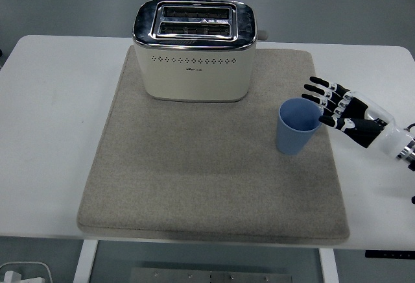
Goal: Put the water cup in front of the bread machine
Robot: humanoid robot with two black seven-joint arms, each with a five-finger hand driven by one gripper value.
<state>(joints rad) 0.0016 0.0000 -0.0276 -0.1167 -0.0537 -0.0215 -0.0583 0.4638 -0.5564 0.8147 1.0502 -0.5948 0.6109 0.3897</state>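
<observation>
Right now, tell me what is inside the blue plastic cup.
The blue plastic cup stands upright on the grey mat. Only its upper inner wall shows, bare; its bottom is hidden by the near rim.
</observation>
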